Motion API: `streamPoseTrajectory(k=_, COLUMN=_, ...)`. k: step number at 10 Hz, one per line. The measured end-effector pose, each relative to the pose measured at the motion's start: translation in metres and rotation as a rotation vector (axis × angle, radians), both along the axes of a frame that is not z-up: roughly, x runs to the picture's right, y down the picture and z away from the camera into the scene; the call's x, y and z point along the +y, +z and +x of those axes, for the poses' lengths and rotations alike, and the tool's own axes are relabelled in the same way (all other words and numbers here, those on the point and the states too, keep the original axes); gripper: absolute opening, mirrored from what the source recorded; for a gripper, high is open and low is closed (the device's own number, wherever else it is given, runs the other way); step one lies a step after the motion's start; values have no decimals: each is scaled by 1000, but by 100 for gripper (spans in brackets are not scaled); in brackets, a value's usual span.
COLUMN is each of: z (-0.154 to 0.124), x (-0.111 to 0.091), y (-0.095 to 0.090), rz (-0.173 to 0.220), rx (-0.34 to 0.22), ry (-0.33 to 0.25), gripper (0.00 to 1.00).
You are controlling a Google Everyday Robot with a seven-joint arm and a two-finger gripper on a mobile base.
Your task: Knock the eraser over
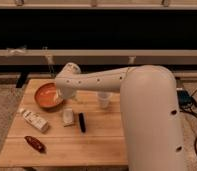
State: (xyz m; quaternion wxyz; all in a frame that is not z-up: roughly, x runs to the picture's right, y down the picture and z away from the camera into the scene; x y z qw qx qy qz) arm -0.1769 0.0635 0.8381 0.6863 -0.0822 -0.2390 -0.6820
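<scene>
The eraser [82, 122] is a small black slab standing on its thin edge near the middle of the wooden table [102, 145]. The gripper [68, 95] is at the end of my white arm, which reaches in from the right. It hangs just right of the orange bowl [47, 96], behind and slightly left of the eraser, and is apart from it. A small whitish box [68, 117] stands right beside the eraser on its left, below the gripper.
A clear plastic cup [103, 100] stands right of the gripper under the arm. A long whitish carton [34, 120] lies at the left and a dark red oblong packet [35, 144] at the front left. Cables lie on the floor at the right.
</scene>
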Motion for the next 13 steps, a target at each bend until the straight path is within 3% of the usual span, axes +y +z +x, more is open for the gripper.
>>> streamPoseTrajectory(k=2, z=22, x=-3, y=-2, rz=1, rx=43, ry=15, gripper=80)
streamPoseTrajectory(k=6, z=77, x=20, y=-33, rz=-36, rx=124, ry=36, gripper=80)
streamPoseTrajectory(k=9, z=64, x=49, y=-63, rz=-96, rx=106, ry=31, gripper=80)
streamPoseTrajectory(k=13, z=49, x=69, y=-80, rz=-192, rx=70, ry=40, gripper=80)
